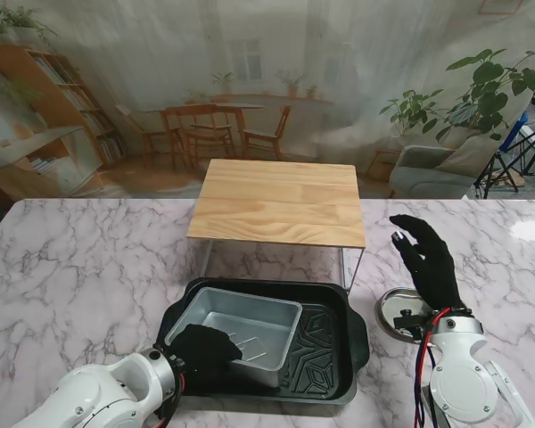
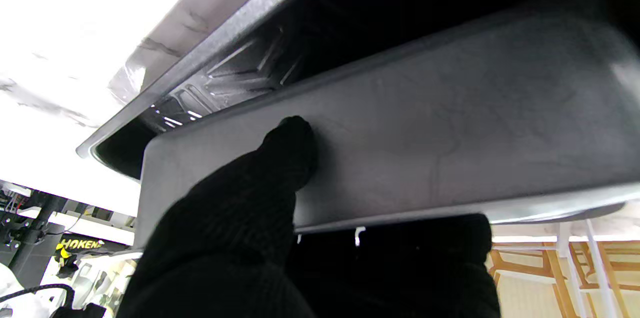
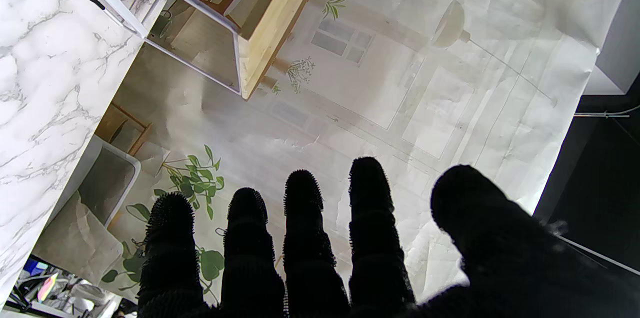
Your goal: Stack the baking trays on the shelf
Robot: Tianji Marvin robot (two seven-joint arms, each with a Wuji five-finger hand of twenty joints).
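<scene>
A silver baking tray [image 1: 241,328] sits tilted inside a larger black baking tray [image 1: 325,352] on the marble table, just in front of the wooden shelf [image 1: 281,201]. My left hand [image 1: 203,349] is opening at the silver tray's near rim; in the left wrist view the thumb [image 2: 285,153] presses its outer wall [image 2: 450,123] with the other fingers under the rim. My right hand [image 1: 430,259] hovers open to the right of the shelf, fingers [image 3: 305,238] spread and holding nothing.
A small round metal dish [image 1: 399,314] lies on the table by my right wrist. The shelf stands on thin white metal legs [image 1: 349,267], with a gap under its top. Marble table [image 1: 80,285] stretches to the left.
</scene>
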